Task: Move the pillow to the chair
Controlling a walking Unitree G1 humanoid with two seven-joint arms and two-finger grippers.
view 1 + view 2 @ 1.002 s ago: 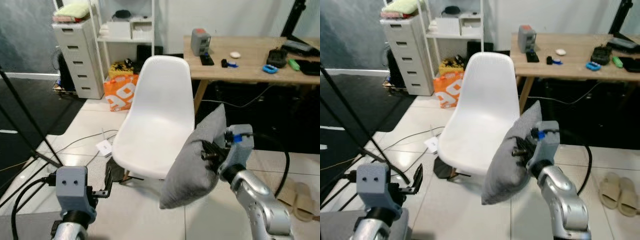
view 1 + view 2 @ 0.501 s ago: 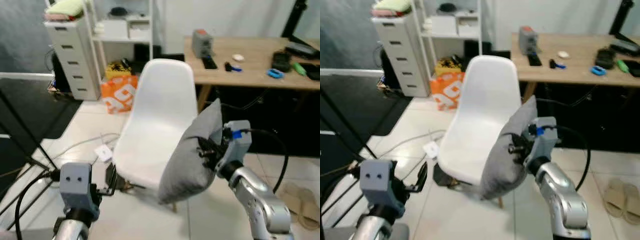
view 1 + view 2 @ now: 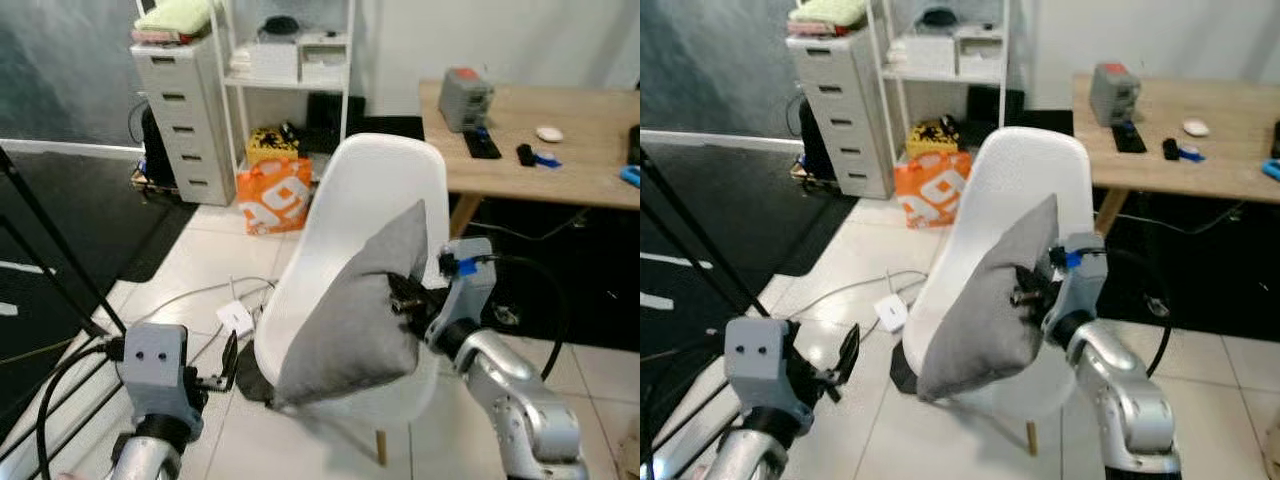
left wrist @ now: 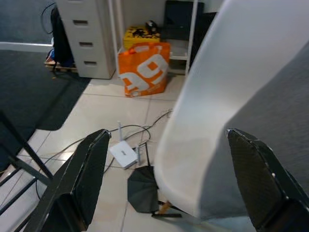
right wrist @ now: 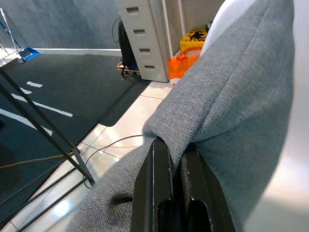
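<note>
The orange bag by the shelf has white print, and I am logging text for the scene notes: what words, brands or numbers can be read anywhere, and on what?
Orange bag: large white characters, partly folded, not legible as a word.
Grey device on the wooden desk: any label is too small to read.
White chair, grey pillow: no text.

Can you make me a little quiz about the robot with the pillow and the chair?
1. True or false: the right gripper is pinching the grey pillow.
2. What colour is the chair?
3. What is the left gripper holding? A) the pillow B) nothing C) the orange bag

Key: 1 true. 2 white. 3 B.
</note>
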